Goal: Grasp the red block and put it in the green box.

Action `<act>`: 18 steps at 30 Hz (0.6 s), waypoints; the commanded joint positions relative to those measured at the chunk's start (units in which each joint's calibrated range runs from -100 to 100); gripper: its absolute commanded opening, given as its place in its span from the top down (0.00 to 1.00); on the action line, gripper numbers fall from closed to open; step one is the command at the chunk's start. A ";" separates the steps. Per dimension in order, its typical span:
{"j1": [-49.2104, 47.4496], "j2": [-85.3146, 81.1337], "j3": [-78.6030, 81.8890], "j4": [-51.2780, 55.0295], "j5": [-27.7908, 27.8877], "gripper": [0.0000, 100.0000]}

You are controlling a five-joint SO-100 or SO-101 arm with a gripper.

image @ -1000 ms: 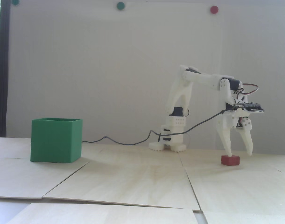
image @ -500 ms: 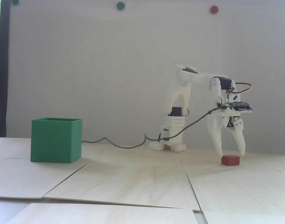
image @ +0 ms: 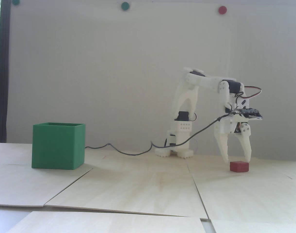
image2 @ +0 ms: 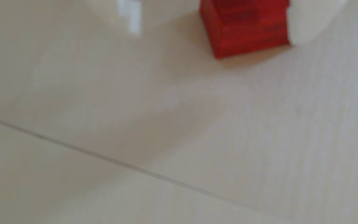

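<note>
Right now, line by line:
Arm: white printed arm [image: 186,116] stands at the back of the table in the fixed view, elbow raised, forearm reaching to that view's right, wrist bent so the tool points straight down
Gripper: the gripper [image: 237,160] hangs directly over the block, its two white fingers spread apart, gap about as wide as the block
Fingertips: in the fixed view both tips sit just above the block's upper corners, one at each end; whether they touch it cannot be told
Red block: the red block [image: 239,166] lies flat on the table at the right of the fixed view, wider than tall, not lifted
Block in wrist view: the red block [image2: 247,28] fills the top edge right of centre, blurred, with one white finger [image2: 311,19] right against its right side; a second pale shape at the top, left of centre, stands apart from it and is too blurred to name
Green box: the green box [image: 58,145] stands upright with its top open on the left of the fixed view, well apart from block and arm
Table: pale wooden panels [image: 138,184] laid edge to edge, seams showing; one seam [image2: 130,165] runs slantwise across the wrist view
Cable: a black cable [image: 128,153] trails from the wrist down across the table and passes behind the box
Wall: grey wall with two green round magnets [image: 125,5] and one red round magnet [image: 222,9] along the top
</note>
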 commanded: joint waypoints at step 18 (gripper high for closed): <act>-2.25 -3.71 -5.21 0.92 0.21 0.75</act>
